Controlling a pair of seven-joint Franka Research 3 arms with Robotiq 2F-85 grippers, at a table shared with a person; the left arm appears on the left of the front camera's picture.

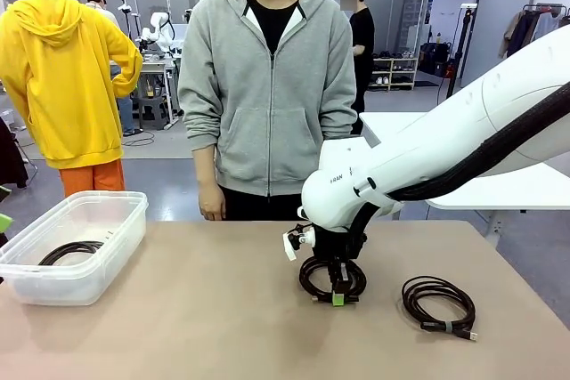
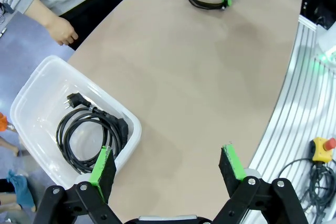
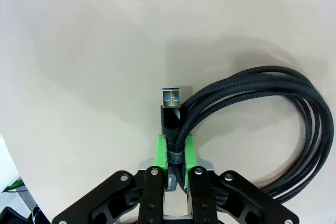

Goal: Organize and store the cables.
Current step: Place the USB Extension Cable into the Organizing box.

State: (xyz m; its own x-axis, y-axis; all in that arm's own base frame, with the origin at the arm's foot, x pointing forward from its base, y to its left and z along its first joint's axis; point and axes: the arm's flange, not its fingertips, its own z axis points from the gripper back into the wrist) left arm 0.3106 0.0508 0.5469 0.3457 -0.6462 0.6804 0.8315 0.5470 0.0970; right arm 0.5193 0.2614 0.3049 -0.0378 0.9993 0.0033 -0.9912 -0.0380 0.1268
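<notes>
right hand (image 3: 175, 153) closed tight, pads pinching the cord bundle of the middle coil (image 1: 309, 278) just behind its USB plug (image 3: 172, 99). plug points away from the wrist, along the fingers; rest of the loop bulges out to one side of the pads. grip is on the coil's near edge, hand coming down from above. coil looks flat on the counter (image 1: 205, 318), not lifted yet

left hand (image 2: 167, 158) wide open, holding nothing, hovering near the clear bin (image 1: 111, 242)

bin sits at the robot's left end of the counter, binned coil (image 2: 107, 119) with a mains plug already inside. third coil (image 1: 412, 298) lies flat to the robot's right of the middle coil, apart from it, untouched

relation that matters: bin is to the robot's left of the gripped coil, well apart, bare counter between. right arm has the grip but must carry across the middle; left hand is the nearer one to the bin

my read: lift straight up first so the loop clears the counter, then go left. pinch is off-centre at one edge, so expect the loop to hang and swing below the pads; bin mouth looks wide enough to take it

person (image 1: 267, 104) at the far side, hands off the counter, out of the path
</notes>
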